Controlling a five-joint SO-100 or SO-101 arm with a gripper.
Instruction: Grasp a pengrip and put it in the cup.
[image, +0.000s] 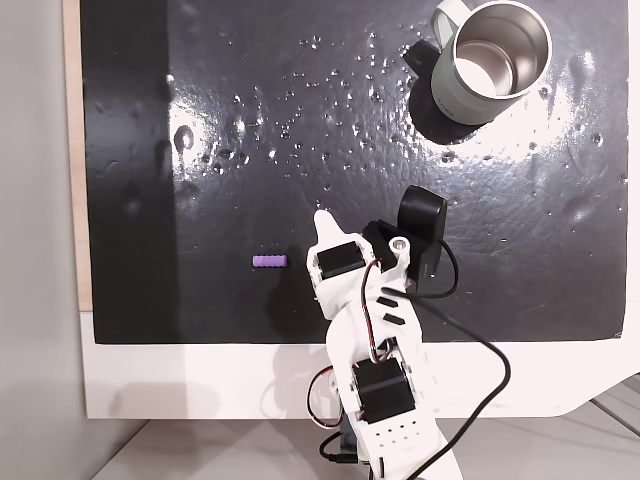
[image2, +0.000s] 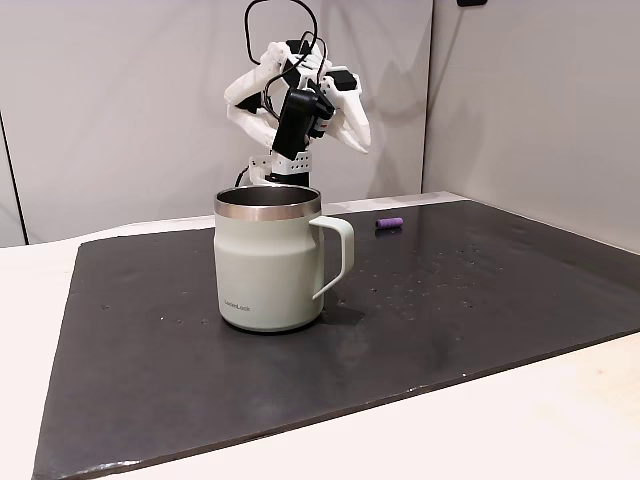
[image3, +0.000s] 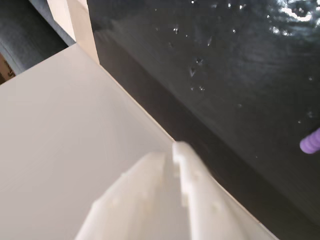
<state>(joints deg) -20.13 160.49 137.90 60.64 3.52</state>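
Nothing done yet, we judge: the tiny light-purple ridged rubber pengrip (image: 269, 261) lies on the black mat (image: 250, 150), centre-left of a fixed view, well apart from the pale grey-green steel-lined mug (image: 487, 62) upper right. White two-finger gripper (image3: 179, 150) looks clenched & empty. Grasp, carry, drop all left.

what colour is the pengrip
Light purple; the pengrip shows best in a fixed view from above, lying on the black mat.

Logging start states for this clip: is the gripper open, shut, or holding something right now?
Gripper: shut and empty, raised above the mat. The pengrip lies loose on the mat; the cup stands apart.
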